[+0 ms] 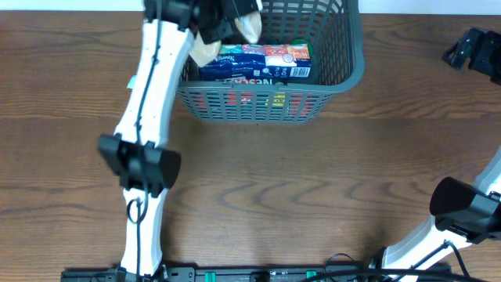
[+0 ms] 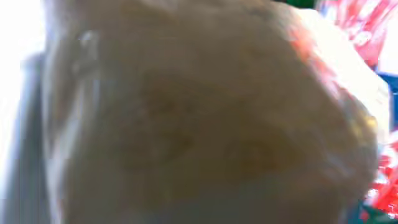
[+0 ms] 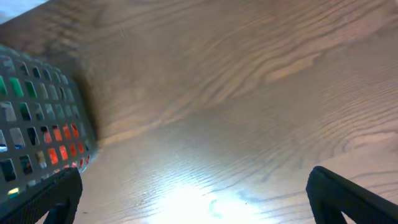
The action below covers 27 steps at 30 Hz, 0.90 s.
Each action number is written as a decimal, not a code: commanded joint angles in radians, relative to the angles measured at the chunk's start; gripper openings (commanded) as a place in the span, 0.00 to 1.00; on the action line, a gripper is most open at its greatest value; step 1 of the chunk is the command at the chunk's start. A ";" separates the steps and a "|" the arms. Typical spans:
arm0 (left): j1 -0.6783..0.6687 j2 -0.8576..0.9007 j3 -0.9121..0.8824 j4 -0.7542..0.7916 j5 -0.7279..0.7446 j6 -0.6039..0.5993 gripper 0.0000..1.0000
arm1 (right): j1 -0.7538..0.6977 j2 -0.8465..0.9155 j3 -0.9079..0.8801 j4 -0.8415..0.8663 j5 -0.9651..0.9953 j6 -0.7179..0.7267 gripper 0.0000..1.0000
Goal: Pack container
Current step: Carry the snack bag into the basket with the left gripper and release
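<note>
**Packing under way, one pale packet over the basket**

We cannot make out the jaws of the left gripper (image 1: 223, 23). Its wrist camera is filled by a blurred, pale tan soft packet (image 2: 205, 124), and in the overhead view the fingers are lost between that packet and the top edge of the frame. Whether it is clamped or let go, we cannot tell. The right gripper (image 3: 193, 199) has its jaws spread wide with nothing between them, hanging over bare brown wooden table (image 1: 313, 180) at the upper right of the overhead view.

The packet sits above the left end of the large dark grey slotted plastic basket (image 1: 344, 74), which stands on the table at the top centre of the overhead view. Blue and red printed packets (image 1: 262, 63) already lie inside.

We judge the task as partly done: some goods are in, and the pale packet looks not yet settled.

The basket's far side is cut off, so how full it is stays unclear. A light blue packet partly shows on the table, left of the basket.
</note>
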State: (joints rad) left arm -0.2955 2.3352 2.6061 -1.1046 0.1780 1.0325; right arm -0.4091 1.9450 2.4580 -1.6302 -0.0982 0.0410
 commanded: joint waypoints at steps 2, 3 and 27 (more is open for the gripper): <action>0.004 0.020 0.007 0.000 0.017 -0.002 0.42 | -0.002 0.004 0.001 -0.006 -0.008 -0.005 0.99; 0.004 0.020 0.007 0.000 0.017 -0.002 0.47 | -0.002 0.004 0.001 -0.006 -0.008 -0.005 0.99; 0.126 -0.417 0.008 -0.010 -0.337 -0.626 0.98 | -0.002 0.004 0.001 -0.011 -0.007 -0.005 0.99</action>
State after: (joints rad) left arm -0.2424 1.9236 2.6122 -1.0748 -0.0540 0.6647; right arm -0.4091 1.9450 2.4580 -1.6379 -0.0982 0.0410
